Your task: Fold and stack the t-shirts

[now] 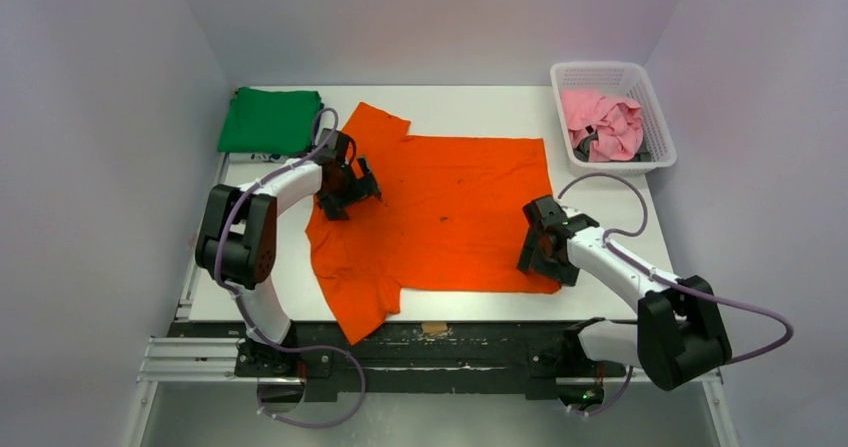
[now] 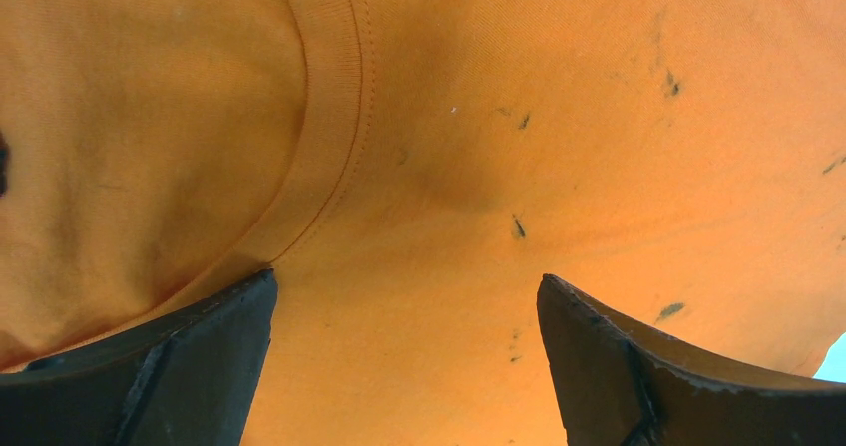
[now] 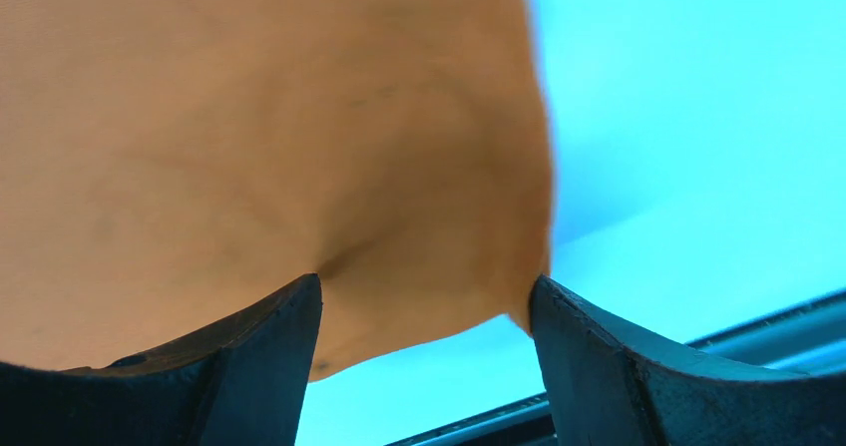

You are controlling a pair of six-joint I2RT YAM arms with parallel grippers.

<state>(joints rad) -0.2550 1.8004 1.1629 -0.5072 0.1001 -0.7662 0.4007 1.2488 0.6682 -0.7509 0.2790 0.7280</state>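
The bright orange t-shirt (image 1: 440, 212) lies spread flat across the middle of the table. My left gripper (image 1: 352, 189) is open and pressed down on it beside the collar (image 2: 339, 117), its fingers (image 2: 180, 366) resting on the cloth. My right gripper (image 1: 540, 257) is open over the shirt's near right corner (image 3: 419, 266), the hem edge lying between its fingers (image 3: 599, 366). A folded green t-shirt (image 1: 268, 119) lies at the far left. A pink t-shirt (image 1: 602, 122) is crumpled in the basket. The dark blue t-shirt is not clearly visible.
The white lattice basket (image 1: 655, 117) stands at the far right corner, with some dark cloth under the pink shirt. The black rail (image 1: 440, 342) runs along the near table edge. White walls close in the left, right and back.
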